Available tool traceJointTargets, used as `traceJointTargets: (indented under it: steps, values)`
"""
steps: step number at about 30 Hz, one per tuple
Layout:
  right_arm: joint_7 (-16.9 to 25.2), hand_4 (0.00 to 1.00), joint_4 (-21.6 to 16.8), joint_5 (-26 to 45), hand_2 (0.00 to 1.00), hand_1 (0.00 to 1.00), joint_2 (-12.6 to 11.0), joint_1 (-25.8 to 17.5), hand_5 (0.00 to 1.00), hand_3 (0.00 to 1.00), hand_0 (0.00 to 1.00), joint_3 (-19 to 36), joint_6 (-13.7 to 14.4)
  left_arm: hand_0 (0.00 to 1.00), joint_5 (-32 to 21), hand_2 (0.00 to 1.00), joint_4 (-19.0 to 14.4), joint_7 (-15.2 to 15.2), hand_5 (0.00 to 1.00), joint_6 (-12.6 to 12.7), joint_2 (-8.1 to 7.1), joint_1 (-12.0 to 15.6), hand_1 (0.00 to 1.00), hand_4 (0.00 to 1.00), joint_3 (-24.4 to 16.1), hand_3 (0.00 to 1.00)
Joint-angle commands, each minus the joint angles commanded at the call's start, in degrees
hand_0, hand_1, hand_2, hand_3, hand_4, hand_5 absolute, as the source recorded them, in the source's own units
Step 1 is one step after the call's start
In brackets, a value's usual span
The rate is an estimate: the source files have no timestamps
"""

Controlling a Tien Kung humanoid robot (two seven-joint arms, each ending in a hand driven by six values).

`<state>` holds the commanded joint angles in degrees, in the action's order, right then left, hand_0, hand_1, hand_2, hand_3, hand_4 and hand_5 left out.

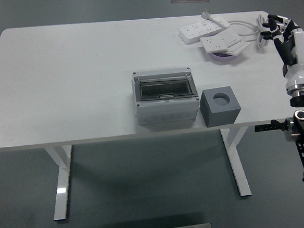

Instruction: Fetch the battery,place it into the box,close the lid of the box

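A grey box [165, 97] with a dark see-through window on top stands near the table's front edge, at the middle. Right of it, touching or almost touching, sits a grey cube [220, 108] with a round hole [223, 97] in its top. I cannot tell whether anything is in the hole, and I see no battery elsewhere. My right hand [277, 28] hovers at the table's far right edge, well away from the box. Its fingers are loosely spread toward the left and hold nothing. The left arm is out of view.
Two white power strips [202, 27] with a coiled white cable [259, 29] lie at the back right. One of them rests on a purple bowl [226, 57]. The white table [66, 83] takes up most of the view.
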<state>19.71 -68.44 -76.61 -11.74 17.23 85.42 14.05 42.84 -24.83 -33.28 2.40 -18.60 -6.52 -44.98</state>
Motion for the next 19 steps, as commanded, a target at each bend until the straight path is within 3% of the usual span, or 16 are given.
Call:
traceJointTargets:
  steps: [4, 5, 10, 11, 16, 17, 19]
  values:
    - [0.14, 0.642, -0.31, -0.67, 0.842, 0.846, -0.22, -0.04, 0.027, 0.882, 0.821, -0.5, 0.85, 0.858, -0.64, 0.834, 0.05, 0.3, 0.496, 0.1, 0.05, 0.03, 0.889, 0.847, 0.38, 0.802]
    - [0.17, 0.758, -0.36, -0.64, 0.921, 0.927, -0.28, -0.03, 0.002, 0.98, 0.895, -0.61, 1.01, 0.858, -0.81, 0.833, 0.06, 0.38, 0.493, 0.13, 0.04, 0.05, 0.889, 0.847, 0.47, 0.802]
    - [-0.28, 0.758, -0.55, -0.71, 0.921, 0.927, -0.54, 0.01, 0.002, 0.98, 0.895, -1.04, 1.21, 0.858, -1.48, 0.833, 0.1, 0.6, 0.493, 0.39, -0.11, 0.3, 0.889, 0.847, 0.72, 0.802]
    - [-0.45, 0.704, -0.58, -0.74, 0.915, 0.914, -0.58, 0.0, 0.002, 0.972, 0.87, -1.12, 1.15, 0.858, -1.55, 0.833, 0.11, 0.62, 0.493, 0.43, -0.14, 0.35, 0.889, 0.845, 0.73, 0.802]
    - [-0.67, 0.704, -0.74, -0.42, 0.915, 0.914, -0.7, -0.1, 0.002, 0.972, 0.87, -1.41, 1.07, 0.858, -1.66, 0.833, 0.18, 0.71, 0.493, 0.38, -0.12, 0.36, 0.889, 0.845, 0.79, 0.802]
    - [-0.65, 0.641, -0.77, -0.29, 0.94, 0.93, -0.72, -0.13, 0.002, 0.998, 0.877, -1.44, 1.05, 0.854, -1.66, 0.833, 0.19, 0.73, 0.478, 0.35, -0.11, 0.33, 0.89, 0.837, 0.81, 0.798]
    - [-0.51, 0.641, -0.79, 0.16, 0.94, 0.93, -0.74, -0.25, 0.002, 0.998, 0.877, -1.54, 1.02, 0.854, -1.58, 0.833, 0.21, 0.7, 0.478, 0.26, -0.14, 0.28, 0.89, 0.837, 0.78, 0.798]
